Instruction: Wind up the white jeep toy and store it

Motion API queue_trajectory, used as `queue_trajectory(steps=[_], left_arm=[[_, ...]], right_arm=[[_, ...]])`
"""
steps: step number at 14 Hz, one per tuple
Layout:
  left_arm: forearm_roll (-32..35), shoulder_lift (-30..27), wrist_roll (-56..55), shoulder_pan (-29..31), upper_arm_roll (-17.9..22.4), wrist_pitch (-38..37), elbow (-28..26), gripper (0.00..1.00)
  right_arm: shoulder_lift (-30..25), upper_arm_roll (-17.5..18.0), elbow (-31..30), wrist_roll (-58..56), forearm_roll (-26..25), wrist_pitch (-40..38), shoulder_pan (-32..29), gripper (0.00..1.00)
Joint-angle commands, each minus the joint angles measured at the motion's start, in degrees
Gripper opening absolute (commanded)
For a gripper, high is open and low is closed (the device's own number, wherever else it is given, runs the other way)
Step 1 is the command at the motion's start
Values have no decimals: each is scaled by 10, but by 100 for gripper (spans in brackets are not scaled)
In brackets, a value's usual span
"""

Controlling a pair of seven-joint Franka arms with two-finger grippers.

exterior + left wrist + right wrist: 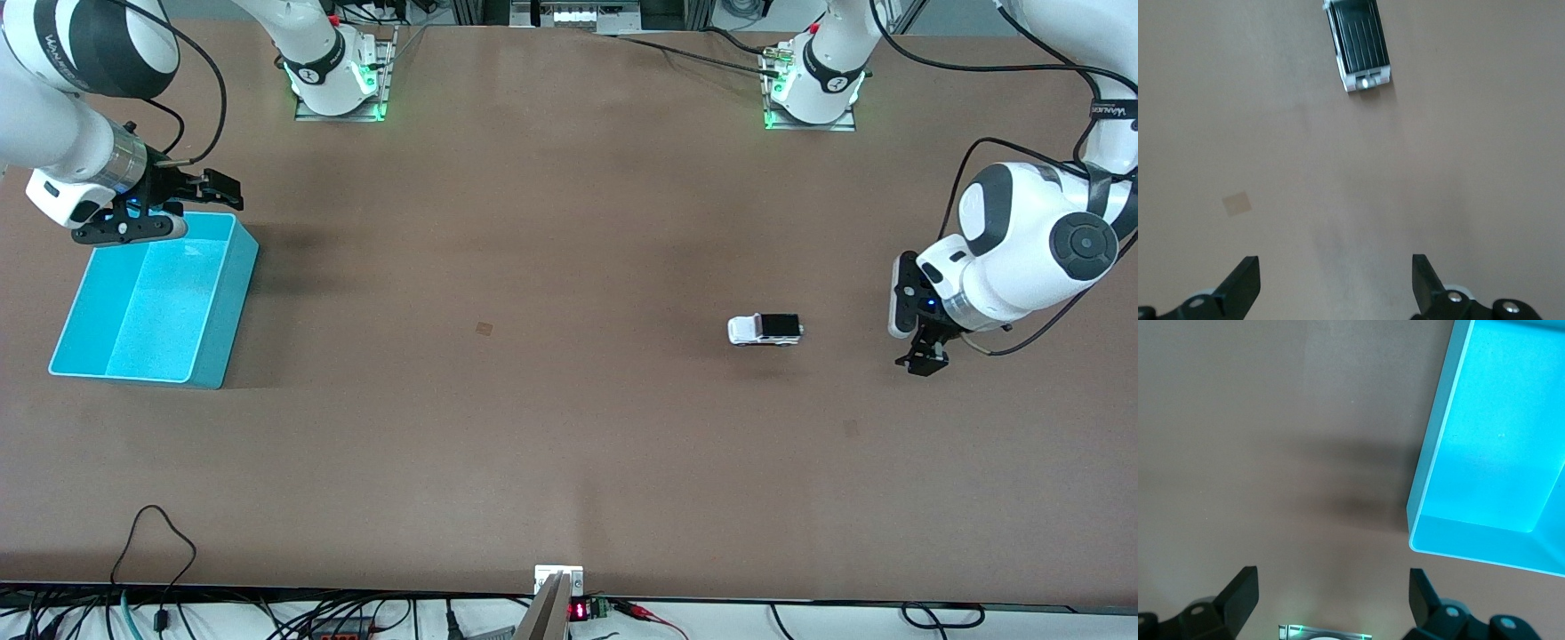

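Front view: the white jeep toy [765, 329] stands on the table [551, 400] toward my left arm's end, near my left gripper [923, 360]; my right gripper [209, 188] hangs over the cyan bin [213, 356]. Left wrist view: fingers [1241, 287] spread wide, empty, jeep apart. Right wrist view: fingers [1238, 597] spread wide, empty, beside the bin's rim.
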Motion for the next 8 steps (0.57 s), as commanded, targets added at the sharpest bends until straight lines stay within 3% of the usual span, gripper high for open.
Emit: queue_trajectory(steps=[1,8], left_arm=[[-10,-21,-30,-16,1,-6,-13,100],[-10,-37,-55,-42,1,-6,-17,100]], right_arm=[[3,-1,11,-3,-6,-12,0,100],[3,-1,11,-6,-6,-12,-1,100]])
